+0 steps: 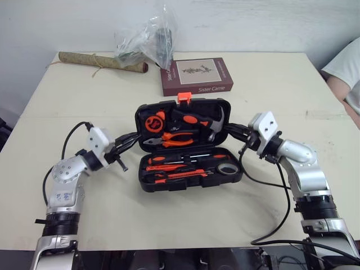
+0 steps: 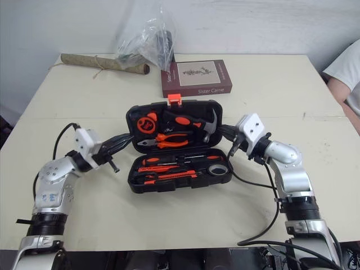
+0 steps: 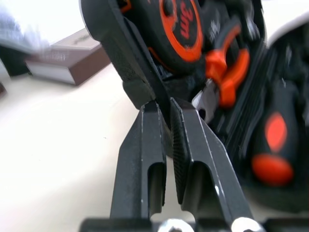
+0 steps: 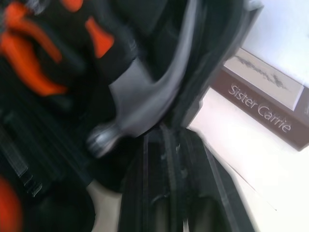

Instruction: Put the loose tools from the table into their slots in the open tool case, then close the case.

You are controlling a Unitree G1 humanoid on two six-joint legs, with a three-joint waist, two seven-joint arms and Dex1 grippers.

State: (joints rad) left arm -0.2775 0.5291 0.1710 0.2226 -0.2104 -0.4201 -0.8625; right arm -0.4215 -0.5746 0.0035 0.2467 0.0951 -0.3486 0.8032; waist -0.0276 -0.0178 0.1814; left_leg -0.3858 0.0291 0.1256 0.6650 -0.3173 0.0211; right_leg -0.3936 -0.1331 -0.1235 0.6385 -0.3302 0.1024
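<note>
Nearest the robot on the desk (image 1: 118, 216) lies the base (image 1: 185, 187) of the open tool case (image 1: 140, 169), its slots looking filled and no loose tool left around it, so closing seems the step in hand. The hinge line, the case's long axis, runs side to side between the two arms. The lid (image 1: 208, 102) lies just beyond it and would have to swing back toward the robot. The left gripper (image 3: 161, 104) is nearly closed, pinching the lid's left rim beside the tape measure (image 1: 153, 122). The right gripper (image 1: 229, 130) sits at the lid's right rim by the hammer (image 1: 216, 125), equally near; it grips the rim too. Farther off lies a book (image 1: 197, 76).
</note>
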